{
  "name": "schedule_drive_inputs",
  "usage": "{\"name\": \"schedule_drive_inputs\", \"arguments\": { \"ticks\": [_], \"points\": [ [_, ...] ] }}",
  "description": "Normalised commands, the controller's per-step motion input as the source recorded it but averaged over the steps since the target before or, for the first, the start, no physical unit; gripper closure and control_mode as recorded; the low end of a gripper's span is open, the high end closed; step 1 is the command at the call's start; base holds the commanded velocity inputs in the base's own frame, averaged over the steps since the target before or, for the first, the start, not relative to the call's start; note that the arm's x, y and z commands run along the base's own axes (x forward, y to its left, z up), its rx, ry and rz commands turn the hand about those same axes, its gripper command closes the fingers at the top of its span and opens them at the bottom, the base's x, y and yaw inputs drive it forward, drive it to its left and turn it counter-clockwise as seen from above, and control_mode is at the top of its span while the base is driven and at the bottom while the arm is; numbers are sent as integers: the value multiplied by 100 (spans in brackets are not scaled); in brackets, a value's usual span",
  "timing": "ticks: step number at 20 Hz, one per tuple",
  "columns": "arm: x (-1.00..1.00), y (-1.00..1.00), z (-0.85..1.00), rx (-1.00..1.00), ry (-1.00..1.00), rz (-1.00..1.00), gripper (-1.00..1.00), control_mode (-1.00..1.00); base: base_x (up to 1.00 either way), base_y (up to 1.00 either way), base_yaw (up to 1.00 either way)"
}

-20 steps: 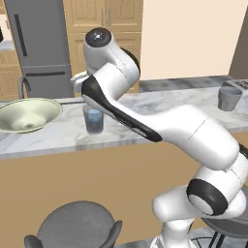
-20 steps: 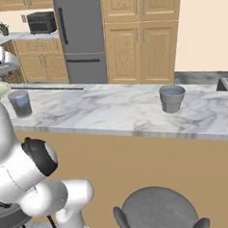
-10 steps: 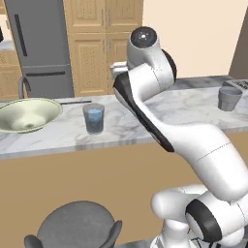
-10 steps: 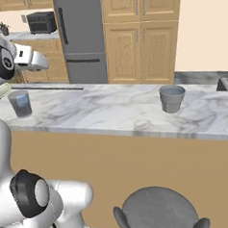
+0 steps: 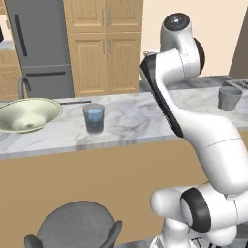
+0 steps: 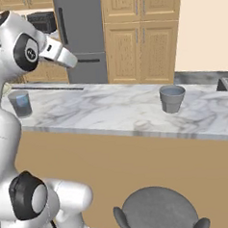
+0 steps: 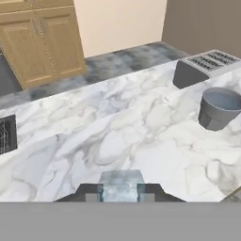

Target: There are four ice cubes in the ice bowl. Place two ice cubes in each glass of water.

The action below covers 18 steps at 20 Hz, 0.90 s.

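A: Where is the small pale blue-white ice cube (image 7: 121,184)?

B: At the bottom centre of the hand view, pinched between the two dark finger tips of the two-finger gripper (image 7: 121,193). The jaws are closed down to the cube's width, one tip against each side.

A: And the glasses?

B: One short grey see-through tumbler with blue water (image 5: 94,118) stands left of centre in the left base view, on the white-and-grey marbled stone counter (image 5: 131,116). The other grey tumbler (image 7: 219,108) sits at the right edge of the hand view, well apart from the gripper; it also shows right of centre in the right base view (image 6: 172,98).

A: The bowl?

B: The wide, shallow, pale yellowish-green round bowl (image 5: 26,115) lies at the left edge of the left base view, near the first tumbler (I cannot make out any cubes inside it).

A: Anything else nearby?

B: A dark grey slotted toaster (image 7: 203,67) rests in the upper right of the hand view, just behind the second tumbler. Light wooden cabinet doors (image 5: 104,48) and a tall grey refrigerator (image 5: 36,46) fill the top of the left base view.
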Motion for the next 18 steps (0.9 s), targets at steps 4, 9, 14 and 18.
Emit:
{"name": "schedule_drive_inputs", "arguments": {
  "ticks": [4,9,14,18],
  "points": [
    [1,-100,0,11,15,-16,100,-100,0,0,0],
    [0,-100,0,11,13,-12,100,-100,0,0,0],
    [0,-100,0,10,13,-12,100,-100,0,0,0],
    [0,-100,-1,7,12,-11,100,-100,0,0,0]
  ]
}}
